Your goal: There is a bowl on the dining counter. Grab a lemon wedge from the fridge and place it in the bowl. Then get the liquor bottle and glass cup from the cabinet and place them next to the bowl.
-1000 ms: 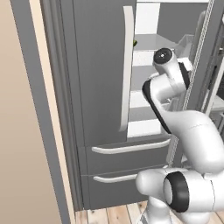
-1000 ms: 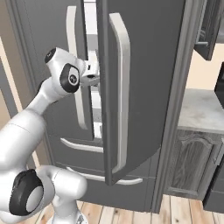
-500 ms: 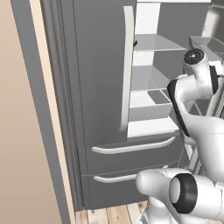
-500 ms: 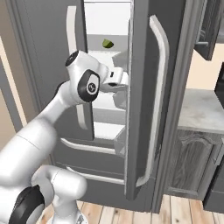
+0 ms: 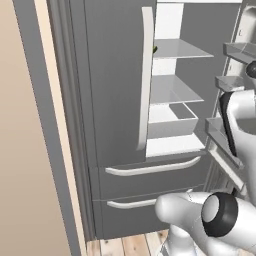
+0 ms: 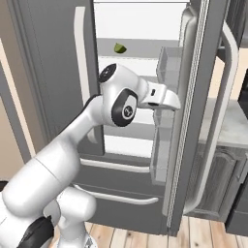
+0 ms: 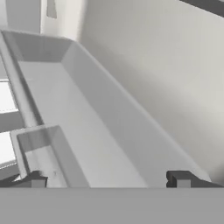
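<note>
The fridge (image 6: 53,72) stands with its left door shut and its right door (image 6: 193,111) swung wide. The lemon wedge (image 6: 119,48) lies on the top pale shelf inside, and shows as a small green spot (image 5: 153,49) just past the left door's edge. My gripper (image 6: 175,103) is at mid height by the inner side of the open door, well below and to the right of the wedge. In the hand view the gripper (image 7: 107,181) is open, nothing between its fingertips (image 7: 183,178), facing the pale door bins (image 7: 87,131). The bowl, dining counter, liquor bottle and glass cup are out of view.
Pale shelves (image 5: 175,90) and a bin (image 5: 170,120) sit inside the fridge, with two drawers (image 5: 150,167) below. A beige wall (image 5: 25,150) closes the left. Right of the fridge are a grey worktop (image 6: 230,127), arched base cabinets (image 6: 218,181) and a sliver of dark wall cabinet (image 6: 240,19).
The right fridge door has swung from partly open to wide open. My arm has swept right along with it, and the gripper has stayed open.
</note>
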Robot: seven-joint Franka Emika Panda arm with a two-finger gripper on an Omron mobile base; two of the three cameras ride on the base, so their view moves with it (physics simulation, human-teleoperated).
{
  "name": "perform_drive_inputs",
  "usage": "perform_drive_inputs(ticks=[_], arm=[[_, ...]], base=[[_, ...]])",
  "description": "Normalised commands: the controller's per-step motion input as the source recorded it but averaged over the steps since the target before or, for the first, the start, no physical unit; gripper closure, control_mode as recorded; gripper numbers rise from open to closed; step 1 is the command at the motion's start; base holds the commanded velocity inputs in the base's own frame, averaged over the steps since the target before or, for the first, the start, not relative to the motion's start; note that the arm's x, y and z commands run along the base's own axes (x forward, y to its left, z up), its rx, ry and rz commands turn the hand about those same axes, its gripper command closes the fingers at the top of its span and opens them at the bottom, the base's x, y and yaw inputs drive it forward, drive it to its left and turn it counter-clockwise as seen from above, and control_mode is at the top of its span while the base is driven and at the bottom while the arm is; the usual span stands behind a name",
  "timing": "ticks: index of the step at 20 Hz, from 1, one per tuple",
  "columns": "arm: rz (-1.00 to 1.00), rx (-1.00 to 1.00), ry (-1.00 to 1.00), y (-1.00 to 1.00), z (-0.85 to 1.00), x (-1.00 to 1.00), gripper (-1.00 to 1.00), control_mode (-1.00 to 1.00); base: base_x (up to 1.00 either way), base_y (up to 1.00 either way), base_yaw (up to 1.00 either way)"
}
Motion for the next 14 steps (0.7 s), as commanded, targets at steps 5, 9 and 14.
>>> perform_drive_inputs(ticks=[5,9,14], arm=[[0.04,0.1,0.0,-0.76,-0.02,0.01,-1.0,-1.0],[0.05,0.01,-0.05,0.11,0.0,-0.29,-1.0,-1.0],[0.03,0.0,-0.05,0.86,0.2,-0.4,-1.0,-1.0]], base=[[0.0,0.0,0.0],[0.0,0.0,0.0],[0.0,0.0,0.0]])
